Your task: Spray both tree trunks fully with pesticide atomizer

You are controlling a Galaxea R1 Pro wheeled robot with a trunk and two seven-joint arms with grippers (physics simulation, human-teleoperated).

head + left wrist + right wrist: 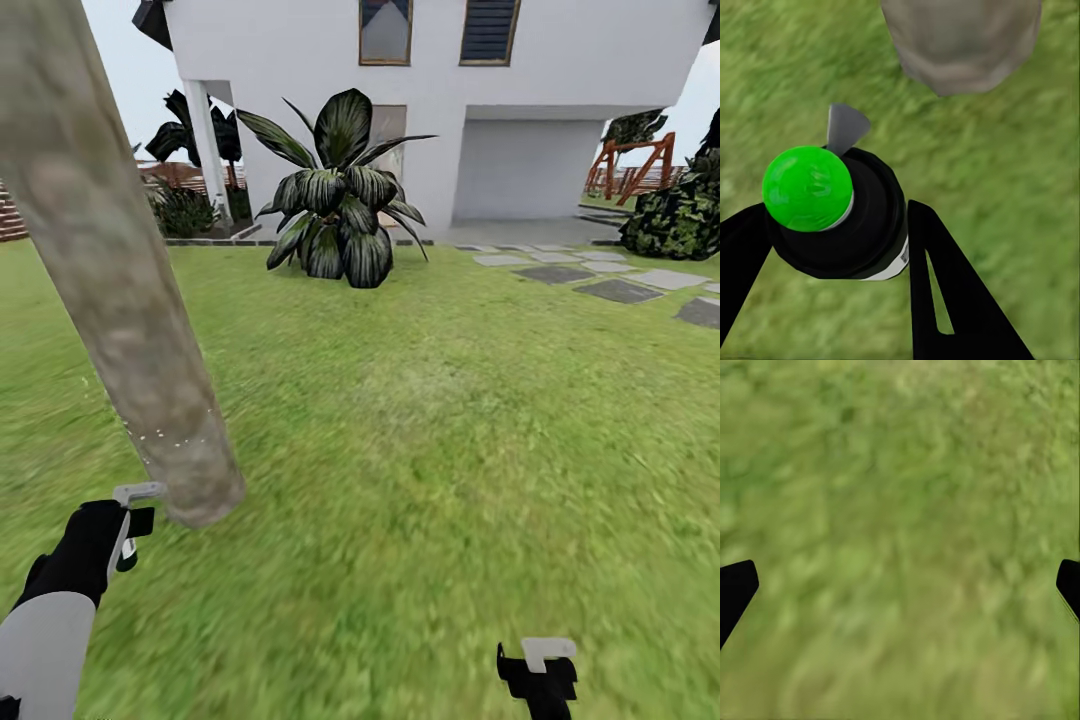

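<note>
Clamping the pesticide atomizer [832,214], the left gripper [832,247] hangs just beside the tree trunk [110,280].

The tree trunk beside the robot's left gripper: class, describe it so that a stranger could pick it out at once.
Start at the white house behind the lawn, then come forward to the near left. There the thick, mottled grey-brown tree trunk leans up from the grass by the left gripper. Unlike the dark broad-leaved bush, it is bare.
</note>
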